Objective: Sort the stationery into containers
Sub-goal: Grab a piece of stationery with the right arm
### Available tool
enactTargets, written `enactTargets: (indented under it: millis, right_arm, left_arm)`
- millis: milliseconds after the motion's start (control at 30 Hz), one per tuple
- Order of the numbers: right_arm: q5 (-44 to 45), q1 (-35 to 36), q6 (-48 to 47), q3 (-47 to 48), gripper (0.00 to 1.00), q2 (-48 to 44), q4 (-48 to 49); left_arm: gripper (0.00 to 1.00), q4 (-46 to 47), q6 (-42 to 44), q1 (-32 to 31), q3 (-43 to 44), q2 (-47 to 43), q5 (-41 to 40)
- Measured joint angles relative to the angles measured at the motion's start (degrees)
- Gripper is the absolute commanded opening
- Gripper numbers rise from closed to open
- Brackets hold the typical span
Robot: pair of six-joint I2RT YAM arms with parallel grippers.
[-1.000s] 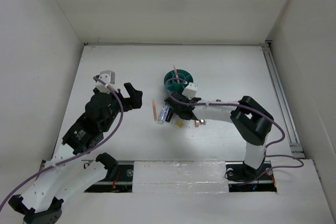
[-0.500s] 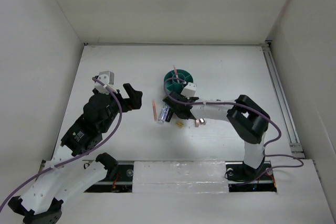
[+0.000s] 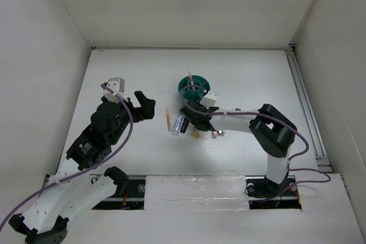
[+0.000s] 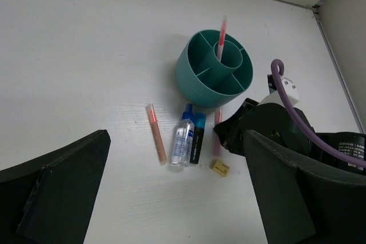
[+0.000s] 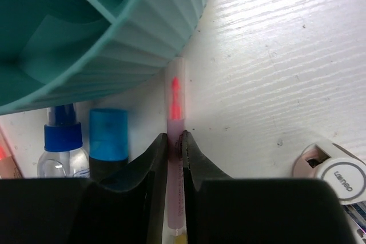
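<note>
Standing toward the far middle of the counter [image 3: 114,67], top view: teal desk organizer [image 3: 193,88]; left hand [image 3: 144,103] raised well to its left, spread wide; right hand [image 3: 189,119] low, just beside its near wall.

Left wrist view: upright pink pen [image 4: 221,35] in the central cup. On the counter near the organizer lie the salmon pencil [image 4: 155,140], blue-capped clear bottle [image 4: 182,141], blue-capped dark marker [image 4: 197,138] and tan block [image 4: 219,167].

Right wrist view: right hand pinching the clear-capped pink pen [image 5: 174,101], which lies with its tip at the organizer's wall.
</note>
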Motion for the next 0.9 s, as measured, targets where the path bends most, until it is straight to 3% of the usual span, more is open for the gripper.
enactTargets:
  millis: [367,700,800,900]
  right_arm:
    - [0.63,-0.35,6.34,-2.51,0.00,-4.52,-7.41]
    - [9.51,-1.51,11.32,-2.62,0.00,-16.72,-16.92]
    - [10.64,-3.39,3.63,-3.08,0.00,-22.69,-13.11]
    - [4.48,-7.63,-12.07,-7.10,0.00,-30.10,2.16]
  left_arm:
    - [1.00,0.00,0.00,0.00,0.00,0.07,0.02]
    - [1.00,0.00,0.00,0.00,0.00,1.18,0.04]
    - [1.00,0.00,0.00,0.00,0.00,1.62,0.02]
    - [1.00,0.00,0.00,0.00,0.00,2.10,0.02]
